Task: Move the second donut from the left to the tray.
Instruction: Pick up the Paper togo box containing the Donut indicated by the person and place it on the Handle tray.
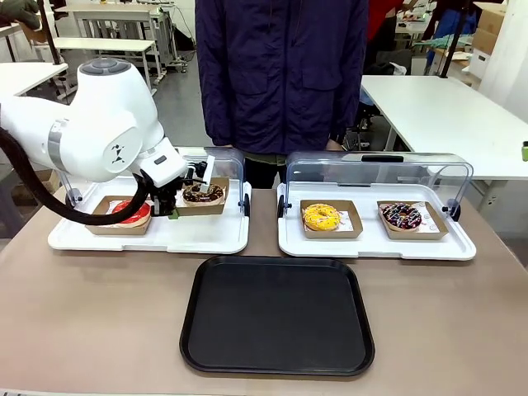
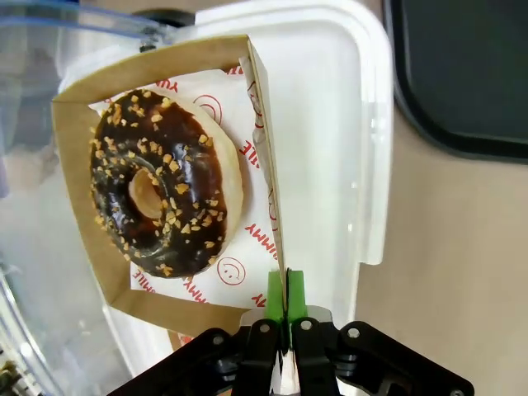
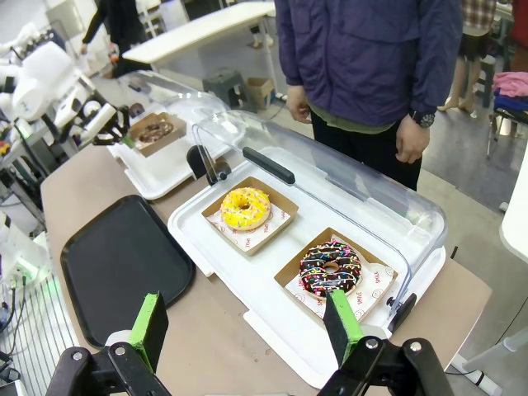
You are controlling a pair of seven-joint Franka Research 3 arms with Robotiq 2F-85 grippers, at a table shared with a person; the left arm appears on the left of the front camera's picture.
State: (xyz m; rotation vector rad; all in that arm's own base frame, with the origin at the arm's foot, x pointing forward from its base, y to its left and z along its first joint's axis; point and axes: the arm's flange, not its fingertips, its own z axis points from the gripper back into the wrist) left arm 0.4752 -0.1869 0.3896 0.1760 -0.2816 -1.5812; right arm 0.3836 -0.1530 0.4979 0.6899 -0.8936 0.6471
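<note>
Nearest the robot, the black tray (image 1: 277, 315) lay flat on the table. Behind it to the left, the left gripper (image 2: 283, 299) was clamped on the side wall of the cardboard holder (image 2: 78, 165) carrying the chocolate donut (image 1: 203, 193), which was held in the air above the left white tray (image 1: 148, 235), though the arm hid part of it. The right gripper (image 3: 247, 326) hung with its fingers well apart off to the right of the right white tray (image 3: 247, 280). At the far side stood a person (image 1: 280, 74).
</note>
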